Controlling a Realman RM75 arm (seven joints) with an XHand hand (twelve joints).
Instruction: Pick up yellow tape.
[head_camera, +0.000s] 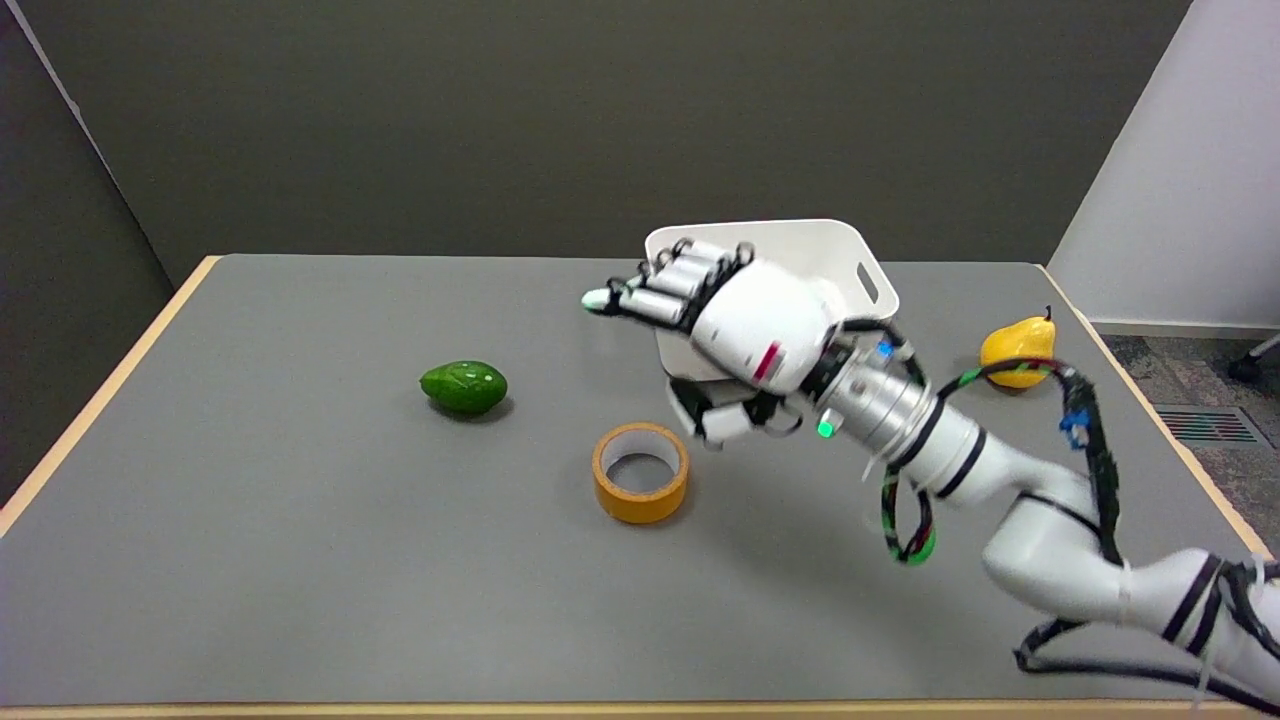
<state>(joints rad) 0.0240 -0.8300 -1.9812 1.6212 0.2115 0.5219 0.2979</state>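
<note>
The yellow tape (640, 472), a flat-lying roll with a pale cardboard core and an open hole facing up, sits on the grey desk (300, 560) near the middle, slightly toward the near edge. Nothing touches it; it is not lifted. Task is at the approach stage: reach under way, grasp and lift both left to do.

The right hand (735, 340), white shell with black finger joints, hovers in the air at about 1 o'clock from the tape, near it but apart. Fingers (665, 290) are extended and apart, pointing toward 10 o'clock, with the thumb hanging below the palm; they hold nothing. The palm looks not yet centred over the roll, so my read is the hand needs to shift toward 7 o'clock and descend before closing on the rim.

Behind the hand at 1 o'clock from the tape is a white rectangular plastic bin (850, 255) with a handle slot, partly hidden by the hand. A green avocado-shaped object (464, 387) lies at 10 o'clock, well apart. A yellow pear (1018, 350) sits at 2 o'clock, far off near the desk's right edge, clear of the reach.
</note>
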